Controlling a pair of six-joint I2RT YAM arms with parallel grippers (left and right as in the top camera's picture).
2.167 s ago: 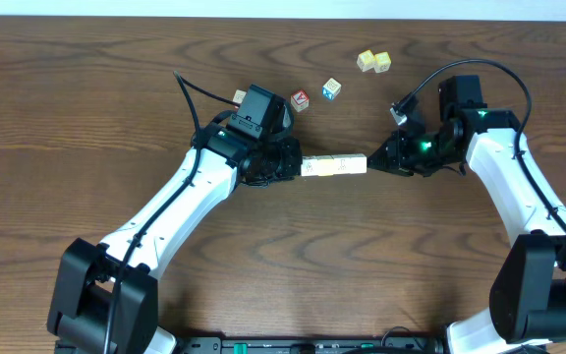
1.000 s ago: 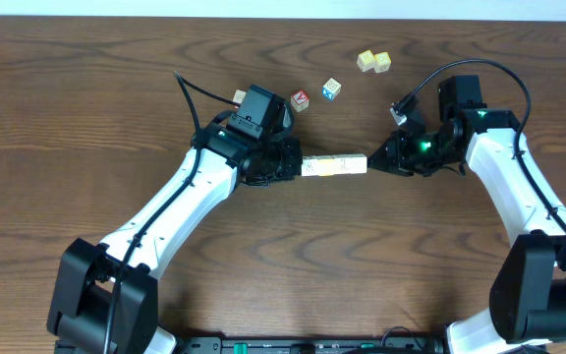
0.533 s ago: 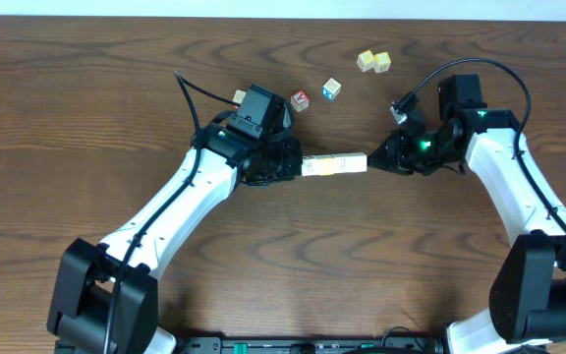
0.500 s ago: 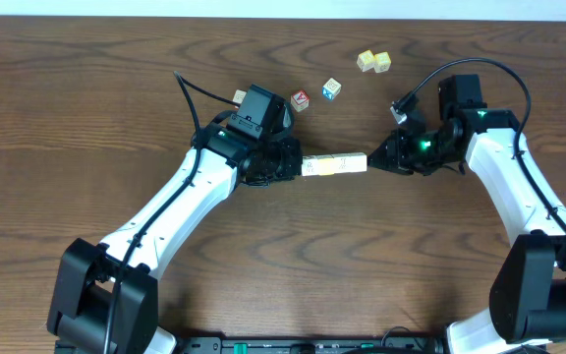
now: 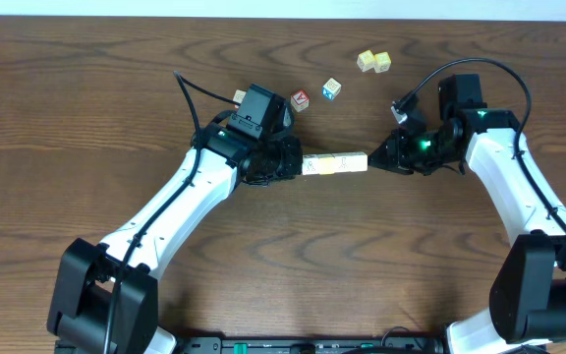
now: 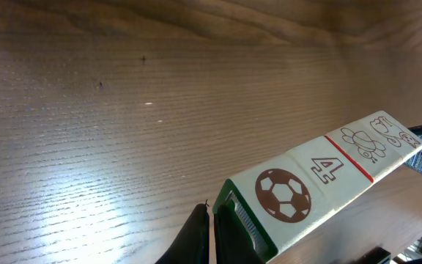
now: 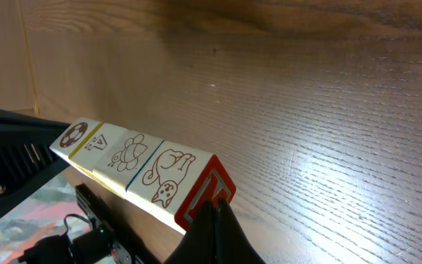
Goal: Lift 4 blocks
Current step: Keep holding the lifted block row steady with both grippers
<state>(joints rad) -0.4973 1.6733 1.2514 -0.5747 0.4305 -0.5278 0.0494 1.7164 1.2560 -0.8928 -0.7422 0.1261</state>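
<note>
The 4 blocks (image 5: 334,165) form one straight row at mid-table, clamped end to end between my two grippers. My left gripper (image 5: 299,166) is shut, its closed tips (image 6: 211,214) pressing the green-edged end by the football face. My right gripper (image 5: 371,162) is shut too, its closed tips (image 7: 215,210) pushing the red-framed end beside the cat face. The left wrist view shows the row (image 6: 328,170) with football, 4 and drawing faces. The right wrist view shows the same row (image 7: 134,165); it is held high above the wood.
A red-faced cube (image 5: 301,100) and a blue-faced cube (image 5: 332,88) lie behind the row. A pale yellow-green cube pair (image 5: 373,61) sits further back right. Both arms reach in from the front corners, cables looping above them.
</note>
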